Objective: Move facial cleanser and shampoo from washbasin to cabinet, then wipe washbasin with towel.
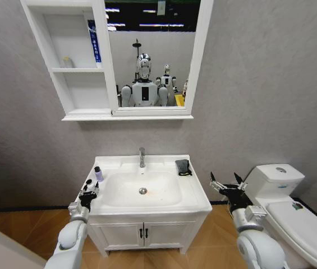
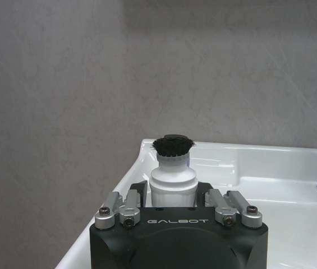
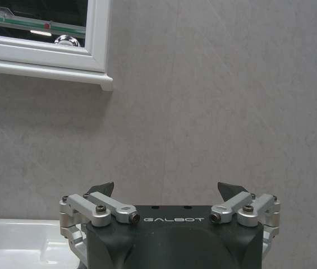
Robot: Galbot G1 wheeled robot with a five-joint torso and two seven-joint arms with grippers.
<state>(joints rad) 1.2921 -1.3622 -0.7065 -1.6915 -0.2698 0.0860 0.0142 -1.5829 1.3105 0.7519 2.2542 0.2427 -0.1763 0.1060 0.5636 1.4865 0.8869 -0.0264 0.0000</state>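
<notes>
Clearly the small bottle (image 1: 98, 173) is the thing at stake: it stands upright on the washbasin (image 1: 192, 196) rim at about nine o'clock from the drain, close to the outer edge. In the left wrist view its white body and dark cap (image 2: 173, 145) sit dead ahead between the left gripper (image 1: 87, 194)'s jaws, which are closed in on either side and grip it. At two o'clock from the drain lies the towel (image 1: 183, 167), just beside the tap (image 1: 142, 157). Up at twelve o'clock hangs the cabinet (image 1: 71, 70), with a blue bottle (image 1: 93, 42) already on its top shelf. The right gripper (image 1: 228, 185) hovers off the basin at three o'clock, near the toilet (image 1: 293, 216), its jaws wide and holding nothing.

The risk, as I judge it, was a knock. The bottle looks narrow and light, so if one jaw had reached it first, or the approach had run slightly off centre, it could have tipped and rolled off the rim to the floor. A grip taken too high near the cap might also let it slip during the lift to the shelf.
</notes>
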